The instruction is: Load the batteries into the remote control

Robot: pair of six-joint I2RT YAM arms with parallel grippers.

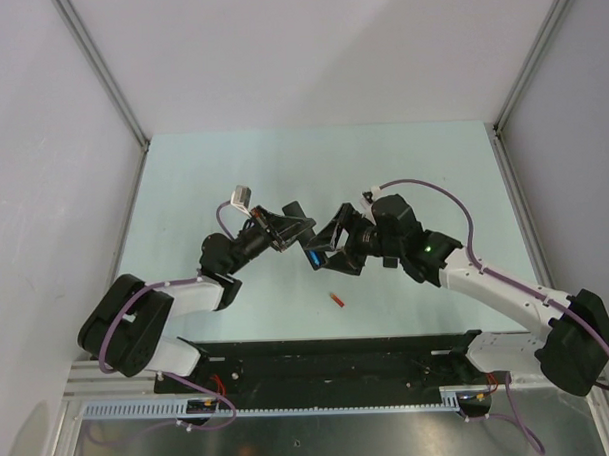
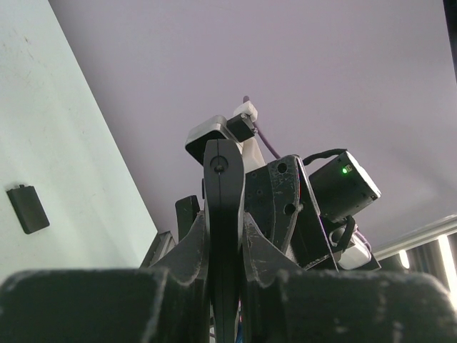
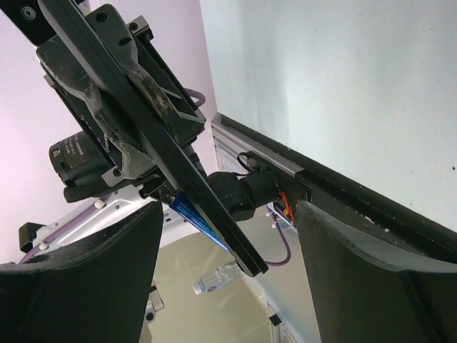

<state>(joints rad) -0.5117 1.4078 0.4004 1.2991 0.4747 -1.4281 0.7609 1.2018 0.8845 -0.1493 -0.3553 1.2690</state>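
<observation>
My left gripper [image 1: 282, 232] is shut on the remote control [image 1: 307, 246], a slim black bar held off the table at mid-scene. In the left wrist view the remote control [image 2: 223, 179] stands edge-on, clamped between the fingers of the left gripper [image 2: 223, 214]. The right gripper [image 1: 330, 249] faces it, open. In the right wrist view the remote control [image 3: 235, 239] runs diagonally between the wide-apart fingers of the right gripper [image 3: 227, 207], touching neither. A blue battery [image 3: 193, 212] lies along the remote's underside. A red-orange battery [image 1: 336, 300] lies on the table below the grippers.
A small flat black rectangle [image 2: 27, 209] lies on the pale green table [image 1: 422, 164], to the left in the left wrist view. A black rail [image 1: 329, 352] runs along the near edge between the arm bases. White walls enclose the table's sides and back.
</observation>
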